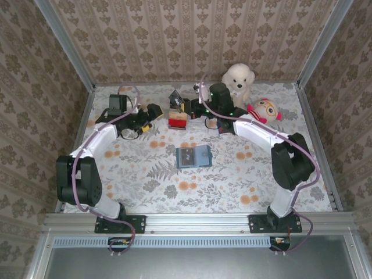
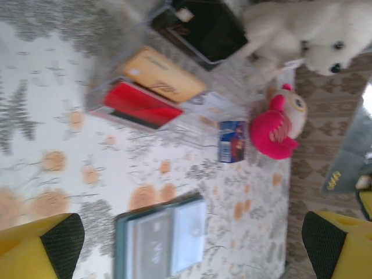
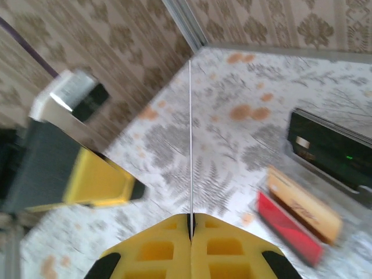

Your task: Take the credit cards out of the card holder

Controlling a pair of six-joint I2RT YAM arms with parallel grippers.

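Note:
The clear card holder stands at the back centre of the table. It holds a red card, an orange card and a dark card. My right gripper is shut on a thin credit card, seen edge-on and pointing away from the jaws. It hovers over the holder in the top view. My left gripper is open with nothing between its fingers, left of the holder. An open bluish card case lies flat mid-table.
A white plush bear and a pink-and-cream doll sit at the back right. A small blue box lies near the doll. Patterned walls close the table at the back and both sides.

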